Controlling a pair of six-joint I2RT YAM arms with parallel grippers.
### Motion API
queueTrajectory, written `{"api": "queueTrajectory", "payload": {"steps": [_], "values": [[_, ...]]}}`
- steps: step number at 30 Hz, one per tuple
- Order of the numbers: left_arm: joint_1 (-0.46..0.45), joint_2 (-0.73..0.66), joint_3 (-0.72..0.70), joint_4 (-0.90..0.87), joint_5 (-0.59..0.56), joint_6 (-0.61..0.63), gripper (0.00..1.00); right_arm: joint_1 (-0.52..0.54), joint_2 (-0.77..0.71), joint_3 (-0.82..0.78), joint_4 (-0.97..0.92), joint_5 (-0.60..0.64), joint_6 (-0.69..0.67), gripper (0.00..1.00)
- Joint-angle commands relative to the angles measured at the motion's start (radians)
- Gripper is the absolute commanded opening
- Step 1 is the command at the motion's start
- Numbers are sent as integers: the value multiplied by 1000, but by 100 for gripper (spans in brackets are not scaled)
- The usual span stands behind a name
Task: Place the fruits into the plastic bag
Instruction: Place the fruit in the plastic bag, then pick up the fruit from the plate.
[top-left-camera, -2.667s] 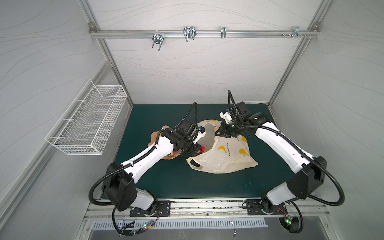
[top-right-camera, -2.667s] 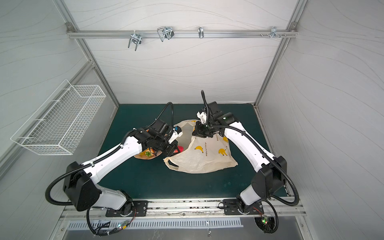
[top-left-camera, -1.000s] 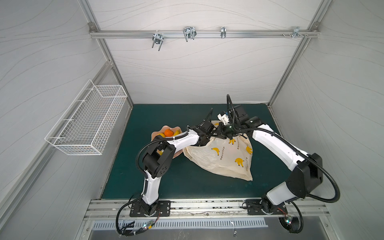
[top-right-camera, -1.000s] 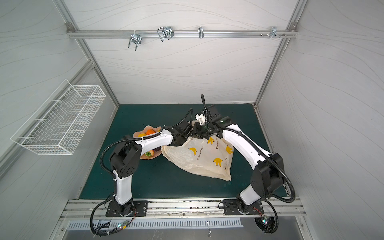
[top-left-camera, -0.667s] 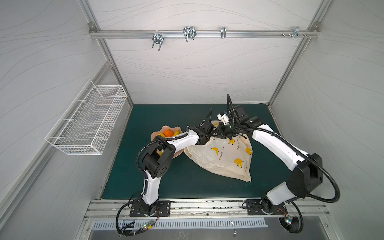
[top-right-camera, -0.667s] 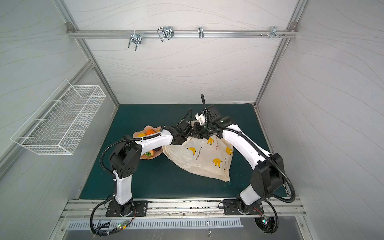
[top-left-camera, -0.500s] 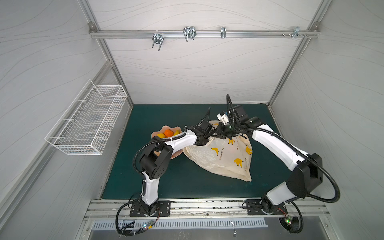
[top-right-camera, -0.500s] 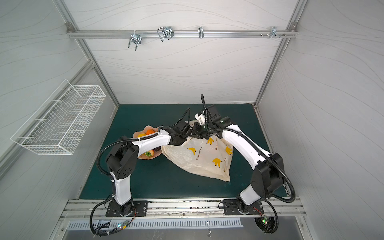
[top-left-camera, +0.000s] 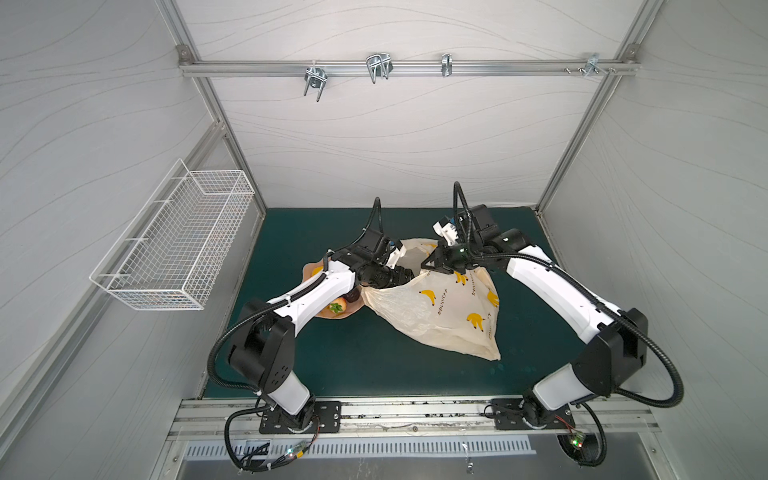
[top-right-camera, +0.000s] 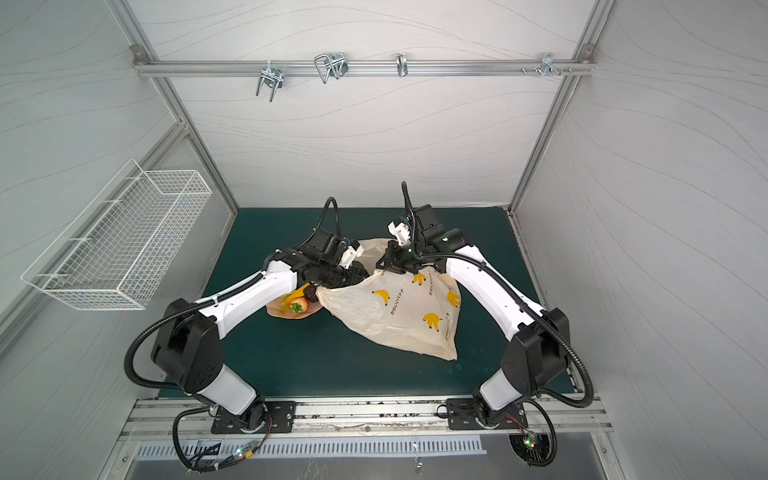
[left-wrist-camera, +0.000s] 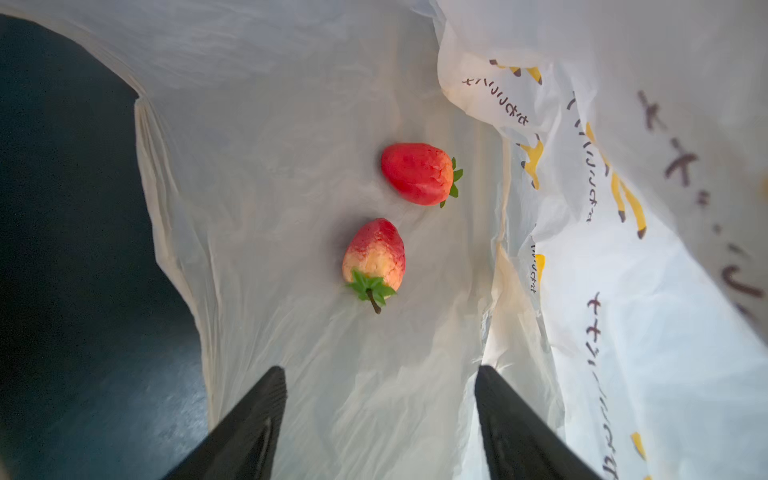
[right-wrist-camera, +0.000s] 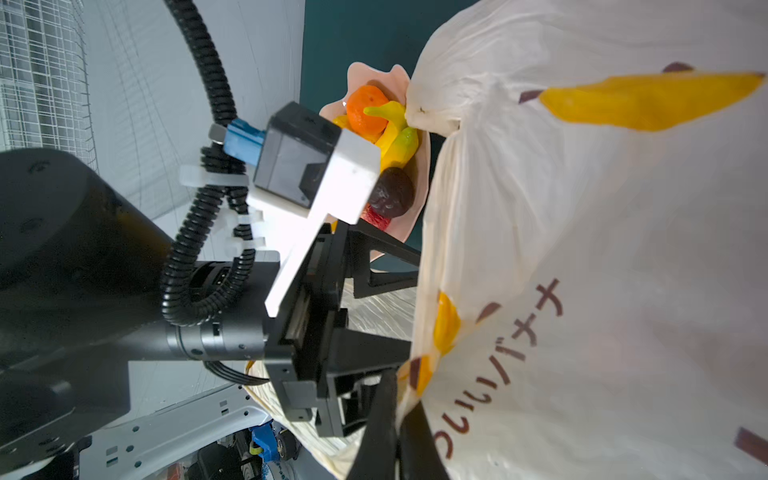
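Observation:
The cream plastic bag (top-left-camera: 440, 307) with banana prints lies on the green mat, its mouth lifted. My right gripper (right-wrist-camera: 399, 399) is shut on the bag's upper edge and holds it up in both top views (top-right-camera: 382, 266). My left gripper (left-wrist-camera: 380, 370) reaches into the bag's mouth, open, with nothing between its fingers. Two red strawberries (left-wrist-camera: 417, 172) (left-wrist-camera: 376, 253) lie inside on the plastic just beyond it. Other fruits stay on the pinkish plate (right-wrist-camera: 390, 75) beside the bag: an orange piece (right-wrist-camera: 365, 110), yellow banana pieces (right-wrist-camera: 395, 133), a dark brown lumpy one (right-wrist-camera: 390, 193) and a strawberry (top-right-camera: 297, 305).
A white wire basket (top-left-camera: 174, 249) hangs on the left wall. A metal rail with hooks (top-left-camera: 378, 68) runs overhead at the back. The plate (top-left-camera: 328, 320) sits partly under my left arm. Green mat (top-left-camera: 353, 357) lies in front of the bag.
My left arm has put a strawberry into the bag. My right gripper has kept the bag's edge up and the bag has shifted. In the last second my left arm has drawn back.

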Motion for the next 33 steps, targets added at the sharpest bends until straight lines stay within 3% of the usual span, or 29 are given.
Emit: {"api": "queueTrajectory", "payload": {"steps": [1, 7, 20, 33], "values": [[30, -75, 9, -47, -62, -22, 75, 4, 5, 31, -60, 16, -42, 0], [64, -154, 18, -109, -165, -36, 75, 4, 0, 18, -68, 24, -49, 0], [108, -273, 1, -110, -138, -57, 73, 5, -6, 8, -98, 60, -67, 0], [288, -225, 71, -435, -315, -87, 71, 5, -6, 26, -112, 65, -75, 0]]}}
